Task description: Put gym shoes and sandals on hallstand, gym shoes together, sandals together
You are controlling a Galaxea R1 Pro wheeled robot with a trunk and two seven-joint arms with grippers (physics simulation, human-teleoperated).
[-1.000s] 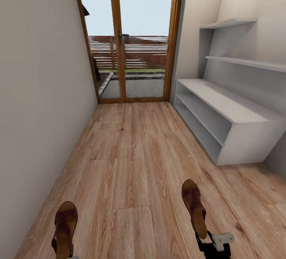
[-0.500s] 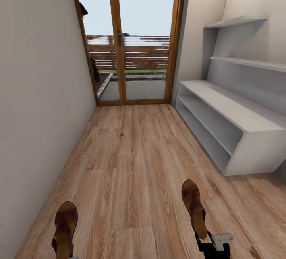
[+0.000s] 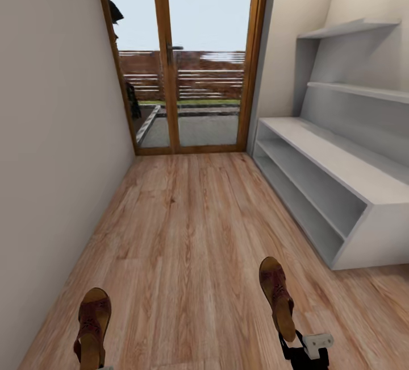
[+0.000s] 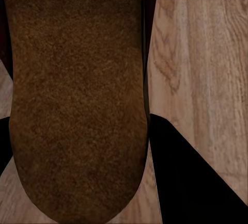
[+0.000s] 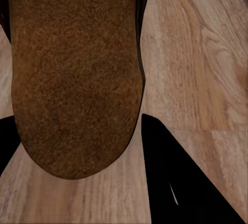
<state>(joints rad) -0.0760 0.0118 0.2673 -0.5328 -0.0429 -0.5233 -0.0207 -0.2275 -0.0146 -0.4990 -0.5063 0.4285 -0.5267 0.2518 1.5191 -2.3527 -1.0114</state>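
Note:
Both dark brown sandals are held up off the corridor floor (image 3: 193, 233). One sandal (image 3: 92, 327) hangs at the lower left of the head view, the other sandal (image 3: 277, 296) at the lower right. My right gripper (image 3: 300, 352) is shut on the right sandal's heel end. In the left wrist view my left gripper (image 4: 77, 123) is shut on the left sandal (image 4: 77, 95), whose footbed lies between the black fingers (image 4: 196, 182). The right wrist view shows my right gripper (image 5: 75, 118) shut on the right sandal (image 5: 75, 74). The light-grey hallstand (image 3: 341, 171) stands ahead on the right. The gym shoes are out of view.
A wood-framed glass door (image 3: 187, 74) closes the corridor's far end. A plain wall (image 3: 51, 131) runs along the left. The hallstand's two floating shelves (image 3: 352, 29) sit high on its back panel. Wood planks stretch between the wall and the rack.
The camera has moved forward: the door and the hallstand look larger, and the rack has slid toward the right edge. Both sandals keep their places in the grippers.

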